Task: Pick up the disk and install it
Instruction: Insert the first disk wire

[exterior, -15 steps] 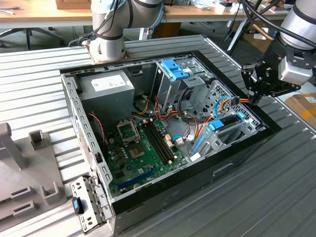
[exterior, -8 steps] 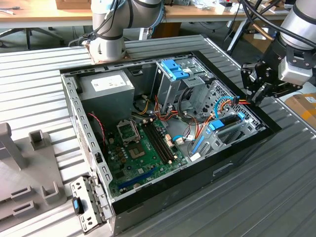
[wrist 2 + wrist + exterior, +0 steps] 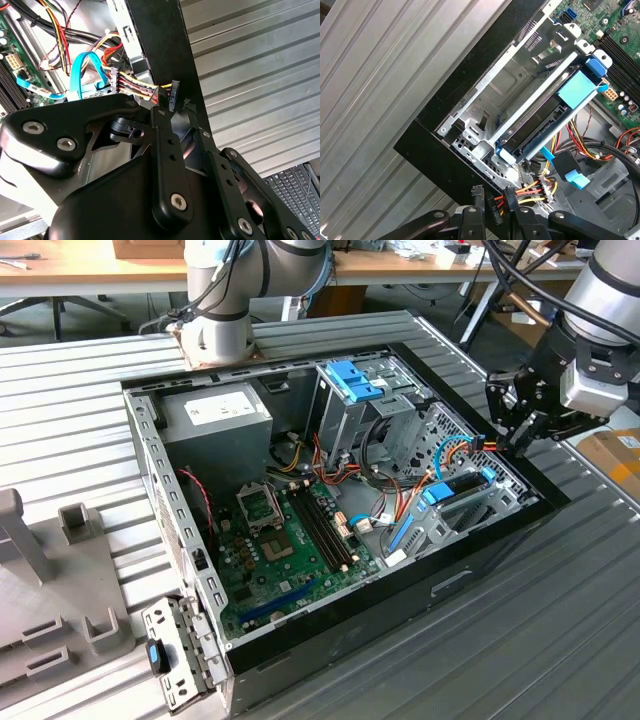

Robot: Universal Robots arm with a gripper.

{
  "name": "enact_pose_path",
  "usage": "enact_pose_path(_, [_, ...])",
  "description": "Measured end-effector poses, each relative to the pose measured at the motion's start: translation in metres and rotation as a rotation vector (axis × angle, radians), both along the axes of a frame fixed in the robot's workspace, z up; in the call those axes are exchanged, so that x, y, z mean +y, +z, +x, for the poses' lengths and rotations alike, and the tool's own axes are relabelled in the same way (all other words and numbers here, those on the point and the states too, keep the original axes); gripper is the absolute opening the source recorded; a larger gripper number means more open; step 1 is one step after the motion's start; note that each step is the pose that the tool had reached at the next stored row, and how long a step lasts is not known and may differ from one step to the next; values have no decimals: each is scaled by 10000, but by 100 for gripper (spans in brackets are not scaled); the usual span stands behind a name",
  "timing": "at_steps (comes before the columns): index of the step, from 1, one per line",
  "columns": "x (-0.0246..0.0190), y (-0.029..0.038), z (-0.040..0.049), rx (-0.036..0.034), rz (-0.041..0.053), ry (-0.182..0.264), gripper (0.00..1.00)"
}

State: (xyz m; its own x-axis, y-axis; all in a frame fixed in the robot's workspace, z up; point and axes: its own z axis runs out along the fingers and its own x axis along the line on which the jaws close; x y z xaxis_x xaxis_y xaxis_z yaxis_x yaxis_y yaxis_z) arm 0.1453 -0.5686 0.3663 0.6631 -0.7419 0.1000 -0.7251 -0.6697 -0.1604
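The gripper (image 3: pixel 512 432) is part open around a black power connector (image 3: pixel 495 207) trailing yellow and red wires (image 3: pixel 530 189), at the rim of the case (image 3: pixel 450 580) on the exterior view's right; just beside it the disk (image 3: pixel 547 120) sits on edge in the metal bay (image 3: pixel 515 75); judging from this, the short wires could snag the bay's edge or pull the plug askew; a thin hold may slip.

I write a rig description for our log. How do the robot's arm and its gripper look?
The arm is a silver-grey tube with a black wrist section; black cables run near it. The gripper is black, made of jointed bars with silver screw heads.
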Motion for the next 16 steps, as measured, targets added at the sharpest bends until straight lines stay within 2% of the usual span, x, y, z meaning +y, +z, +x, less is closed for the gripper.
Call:
enact_pose_path(4, [0, -2, 0, 0, 1, 0, 29])
enact_pose_path(5, [0, -3, 0, 0, 1, 0, 21])
enact_pose_path(14, [0, -6, 0, 0, 9, 0, 21])
enact_pose_path(15, [-1, -8, 0, 0, 131, 0, 21])
enact_pose_path(16, [0, -6, 0, 0, 187, 3, 21])
